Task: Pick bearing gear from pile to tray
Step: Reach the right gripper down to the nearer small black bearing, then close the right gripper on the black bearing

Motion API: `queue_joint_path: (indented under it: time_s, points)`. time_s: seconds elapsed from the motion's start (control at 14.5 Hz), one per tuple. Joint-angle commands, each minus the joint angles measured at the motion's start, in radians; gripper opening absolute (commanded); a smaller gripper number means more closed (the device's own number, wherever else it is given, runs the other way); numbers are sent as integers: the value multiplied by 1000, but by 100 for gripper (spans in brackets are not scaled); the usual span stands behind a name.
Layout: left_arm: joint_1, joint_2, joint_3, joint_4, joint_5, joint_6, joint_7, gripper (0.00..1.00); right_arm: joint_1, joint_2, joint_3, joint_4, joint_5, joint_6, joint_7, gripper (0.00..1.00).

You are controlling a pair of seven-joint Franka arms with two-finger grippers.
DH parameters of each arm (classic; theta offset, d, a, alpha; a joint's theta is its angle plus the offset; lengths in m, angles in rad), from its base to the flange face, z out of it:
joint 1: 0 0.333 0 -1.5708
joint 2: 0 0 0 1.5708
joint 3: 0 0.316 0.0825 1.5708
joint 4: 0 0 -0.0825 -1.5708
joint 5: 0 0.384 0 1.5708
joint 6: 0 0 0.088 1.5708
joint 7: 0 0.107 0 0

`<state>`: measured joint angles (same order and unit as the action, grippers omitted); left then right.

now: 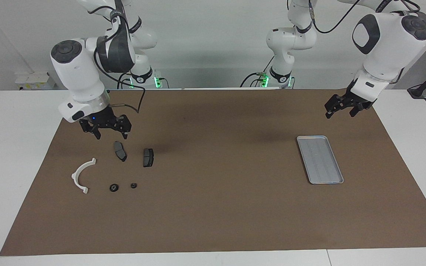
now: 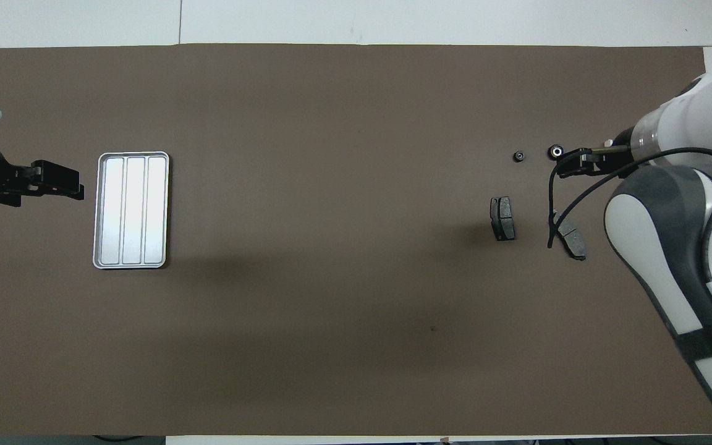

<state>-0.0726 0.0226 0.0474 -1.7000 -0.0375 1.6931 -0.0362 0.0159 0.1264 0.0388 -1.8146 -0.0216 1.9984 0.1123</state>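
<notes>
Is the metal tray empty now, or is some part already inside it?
Empty. The tray shows only its bare ribbed floor in both views; the small black round parts lie on the brown mat.

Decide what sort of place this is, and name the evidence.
Probably a robotics lab: two arms bolted at a white table, a brown mat, with a pile of small parts and a metal tray laid out.
</notes>
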Motion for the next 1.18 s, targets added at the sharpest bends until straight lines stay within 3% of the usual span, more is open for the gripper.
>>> queue_joint_path:
  time_s: [0.0,0.48,1.11]
  points:
    - [-6,-36,5,-44,-2,26,-10,100,-1,80,9,6,-38,83,87,100]
    - [-6,-36,5,-44,-2,26,-10,100,29,240,9,41,-103,203,305,100]
    - [-6,-36,5,-49,-4,31,-10,100,67,415,9,182,-98,206,460,95]
